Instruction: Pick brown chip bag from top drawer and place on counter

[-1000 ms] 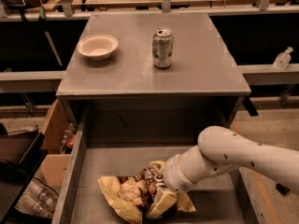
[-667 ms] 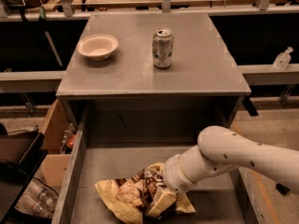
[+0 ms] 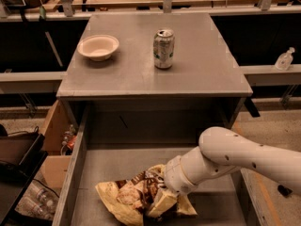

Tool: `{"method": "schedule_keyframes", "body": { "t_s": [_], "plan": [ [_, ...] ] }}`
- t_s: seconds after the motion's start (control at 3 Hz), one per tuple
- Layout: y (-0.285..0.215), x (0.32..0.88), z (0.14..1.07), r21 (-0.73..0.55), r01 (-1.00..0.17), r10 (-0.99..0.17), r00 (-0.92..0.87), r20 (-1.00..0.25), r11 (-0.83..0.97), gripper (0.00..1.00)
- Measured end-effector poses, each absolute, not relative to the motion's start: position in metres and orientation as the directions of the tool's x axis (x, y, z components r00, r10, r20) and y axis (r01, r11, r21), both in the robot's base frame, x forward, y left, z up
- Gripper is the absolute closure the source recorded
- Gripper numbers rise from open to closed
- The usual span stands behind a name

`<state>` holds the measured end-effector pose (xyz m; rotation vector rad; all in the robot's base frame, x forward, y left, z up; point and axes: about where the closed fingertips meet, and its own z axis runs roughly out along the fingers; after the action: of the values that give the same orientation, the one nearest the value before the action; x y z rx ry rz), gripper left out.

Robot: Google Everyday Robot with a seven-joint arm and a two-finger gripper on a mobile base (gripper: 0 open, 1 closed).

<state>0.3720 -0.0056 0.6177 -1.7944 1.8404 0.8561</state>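
The cream-and-brown chip bag [image 3: 127, 199] lies crumpled on the floor of the open top drawer [image 3: 108, 166], near its front. My gripper [image 3: 162, 199] reaches in from the right on a white arm and is down on the bag's right half, its tips buried in the foil. The grey counter [image 3: 197, 74] sits behind and above the drawer.
A soda can [image 3: 163, 49] stands upright near the counter's middle and a pale bowl [image 3: 98, 47] sits at its left. A cardboard box [image 3: 55, 171] and bottles lie on the floor left of the drawer. A plastic bottle [image 3: 284, 59] stands on the right shelf.
The arm and the bag have stayed almost still; the bag looks slightly more bunched under the gripper.
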Motion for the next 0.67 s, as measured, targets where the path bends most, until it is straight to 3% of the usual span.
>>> {"method": "schedule_keyframes", "body": {
  "t_s": [0.67],
  "plan": [
    [-0.0056, 0.372, 0.6182, 0.131, -0.991, -0.726, -0.071, -0.684, -0.027, 1.0]
  ]
}}
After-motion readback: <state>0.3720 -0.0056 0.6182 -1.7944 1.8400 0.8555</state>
